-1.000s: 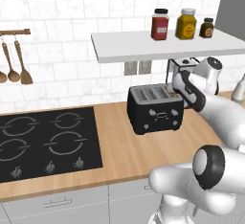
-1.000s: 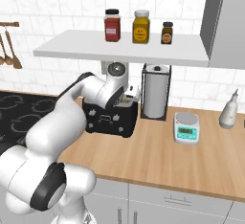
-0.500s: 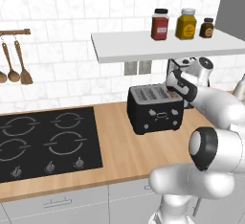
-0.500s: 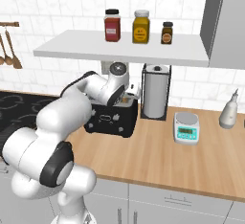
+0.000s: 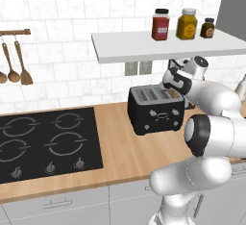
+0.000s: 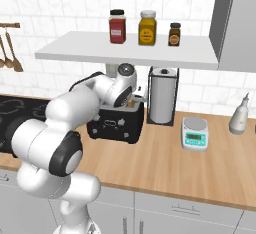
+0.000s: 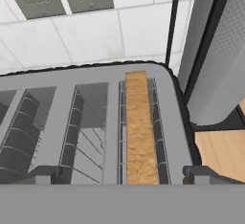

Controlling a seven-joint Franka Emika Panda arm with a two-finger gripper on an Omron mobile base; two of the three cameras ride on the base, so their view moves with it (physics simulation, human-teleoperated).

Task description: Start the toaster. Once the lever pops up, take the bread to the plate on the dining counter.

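The black toaster (image 5: 156,116) (image 6: 115,125) stands on the wood wall counter under a shelf. In the hand view I look down on its silvery top (image 7: 57,74). The bread (image 7: 139,122) sits in the rightmost slot, its light-brown edge showing; the other slots look empty. My gripper (image 7: 127,175) (image 5: 173,89) (image 6: 131,100) hovers just above the toaster's right end, open, one fingertip on each side of the bread slot and nothing held. The plate and the dining counter are out of view.
A paper towel roll in a black frame (image 6: 161,95) (image 7: 215,50) stands close to the toaster's right. A kitchen scale (image 6: 194,134) and a soap bottle (image 6: 238,115) lie further right. The white shelf (image 5: 163,43) with jars hangs low overhead. The cooktop (image 5: 43,142) is at left.
The hand has shifted left from beside the toaster to over its right end, and the elbow has swung higher. The jaws stayed open.
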